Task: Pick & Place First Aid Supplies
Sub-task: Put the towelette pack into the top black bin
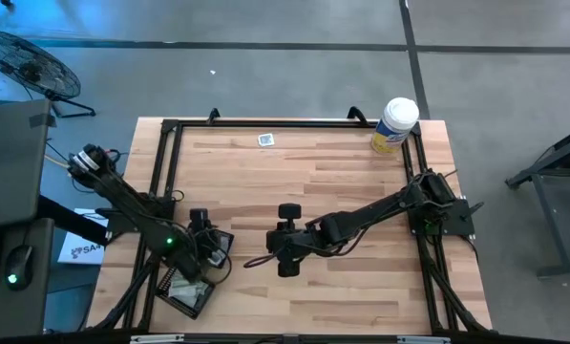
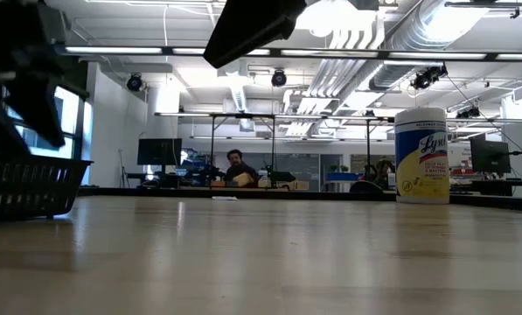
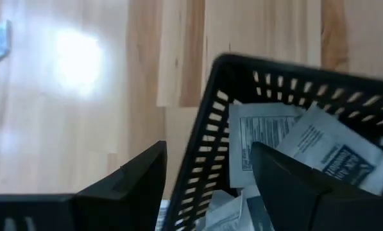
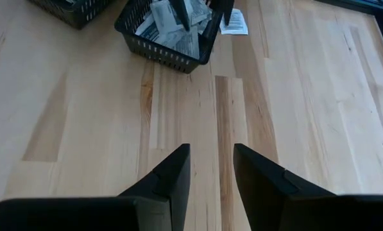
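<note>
First aid supplies, small flat white printed packets (image 3: 287, 138), lie heaped in a black mesh plastic tray (image 3: 210, 138) at the table's near left. The left pincer (image 3: 207, 176) hangs partly open astride its rim, empty; closing could snag the wall. The right pincer (image 4: 210, 170), half-open and seemingly empty, hovers mid-table. Two packets lie outside.

Counts: 2 arms, 2 grippers – left gripper (image 1: 200, 250), right gripper (image 1: 286, 241). 2 black mesh trays (image 4: 162, 48), second one (image 4: 72, 11) only partly in frame. 1 white wipes canister (image 1: 394, 125). 2 loose packets, one near far table edge. Packets in tray (image 3: 287, 144): several, overlapping, exact count not readable.
</note>
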Available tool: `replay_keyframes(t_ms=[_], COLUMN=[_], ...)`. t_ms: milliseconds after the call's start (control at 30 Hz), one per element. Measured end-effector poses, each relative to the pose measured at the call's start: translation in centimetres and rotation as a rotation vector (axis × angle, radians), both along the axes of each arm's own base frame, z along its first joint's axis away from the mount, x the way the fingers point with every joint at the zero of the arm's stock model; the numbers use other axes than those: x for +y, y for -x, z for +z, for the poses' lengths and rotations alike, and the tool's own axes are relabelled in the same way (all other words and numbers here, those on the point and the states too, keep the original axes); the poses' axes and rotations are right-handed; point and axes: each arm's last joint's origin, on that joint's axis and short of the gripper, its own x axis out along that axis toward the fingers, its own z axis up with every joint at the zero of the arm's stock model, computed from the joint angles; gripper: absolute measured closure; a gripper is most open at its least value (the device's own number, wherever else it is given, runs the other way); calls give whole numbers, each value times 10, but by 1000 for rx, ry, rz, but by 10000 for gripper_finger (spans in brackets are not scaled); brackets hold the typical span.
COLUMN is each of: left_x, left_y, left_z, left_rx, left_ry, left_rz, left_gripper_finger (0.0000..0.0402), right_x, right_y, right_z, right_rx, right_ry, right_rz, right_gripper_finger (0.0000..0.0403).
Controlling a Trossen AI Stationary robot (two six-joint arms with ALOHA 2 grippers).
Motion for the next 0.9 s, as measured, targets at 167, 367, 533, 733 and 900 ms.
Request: replay_keyframes(t_ms=[167,367,533,733,900], left_x=[-4,18,69,139,196], left_y=[-7,-31,-65,-95,-101], left_z=[30,32,15,21,20], left_rx=[-45,-160,-193,-397,-486], left_ry=[-54,-6,78,105,143], left_rz=[25,113,180,258,337], left_gripper_finger=[181,181,181,181,181], right_x=[1,34,62,76,71], right_y=[1,25,41,46,47], right_z=[0,4,3,-11,-49], right_rx=[-12,43,50,51,-9], right_ry=[60,115,168,101,70], right_rz=[-25,32,113,214,251], right_gripper_finger=[290,290,290,290,290])
